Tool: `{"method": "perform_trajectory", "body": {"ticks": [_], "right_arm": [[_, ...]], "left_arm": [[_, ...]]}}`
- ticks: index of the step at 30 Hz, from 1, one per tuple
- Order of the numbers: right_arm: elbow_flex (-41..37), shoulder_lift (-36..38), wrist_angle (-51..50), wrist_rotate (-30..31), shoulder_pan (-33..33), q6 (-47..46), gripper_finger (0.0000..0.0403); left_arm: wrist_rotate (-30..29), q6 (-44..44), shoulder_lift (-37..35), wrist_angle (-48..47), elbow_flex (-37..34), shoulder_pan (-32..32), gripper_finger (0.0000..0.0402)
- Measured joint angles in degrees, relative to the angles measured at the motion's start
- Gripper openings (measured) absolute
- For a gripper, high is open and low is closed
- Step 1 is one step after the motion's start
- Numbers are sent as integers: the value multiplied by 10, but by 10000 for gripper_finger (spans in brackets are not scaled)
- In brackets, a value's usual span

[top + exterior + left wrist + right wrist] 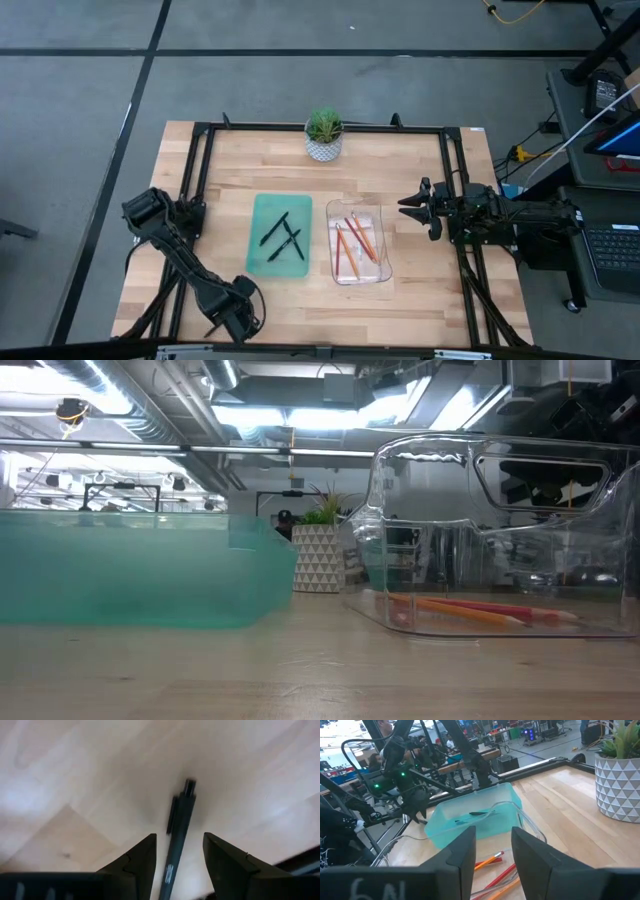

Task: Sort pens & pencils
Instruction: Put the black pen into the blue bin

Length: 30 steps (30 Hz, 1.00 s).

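The table is nearly sorted. The green tray holds three pens, and the clear bin beside it holds three pencils.

The right gripper hovers just right of the bin, fingers apart and empty. The left gripper is low at the table's front, left of the tray. Its fingers are partly open astride the last pen, which lies flat on the wood and is not yet gripped.

The pen lies lengthwise along the gap rather than across it, so a close may catch only one end. It could then swing or slip out on the way to the tray. A dark strip nearby looks like the table's edge, so a nudged pen could roll off. Fingertips pressed too low could scrape the wood and skid the pen away.
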<state>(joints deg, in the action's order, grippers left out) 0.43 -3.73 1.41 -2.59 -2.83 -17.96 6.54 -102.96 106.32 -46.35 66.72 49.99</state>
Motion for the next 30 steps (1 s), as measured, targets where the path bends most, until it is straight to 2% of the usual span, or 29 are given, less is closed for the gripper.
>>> {"method": "perform_trajectory", "body": {"ticks": [4, 13, 18, 21, 25, 30], "right_arm": [[0, 0, 0, 0, 0, 0, 127], [0, 0, 0, 0, 0, 1, 127], [0, 0, 0, 0, 0, 2, 127], [0, 0, 0, 0, 0, 3, 127], [0, 0, 0, 0, 0, 3, 127], [0, 0, 0, 0, 0, 4, 127]], "left_arm": [[15, -4, 0, 0, 0, 5, 154], [-2, 0, 26, 14, 3, 22, 154], [-40, -4, 36, 12, 3, 25, 154], [-33, -3, 36, 3, 3, 19, 153], [-36, 2, 36, -9, 4, 19, 134], [-50, 16, 36, -16, 4, 19, 78]]}}
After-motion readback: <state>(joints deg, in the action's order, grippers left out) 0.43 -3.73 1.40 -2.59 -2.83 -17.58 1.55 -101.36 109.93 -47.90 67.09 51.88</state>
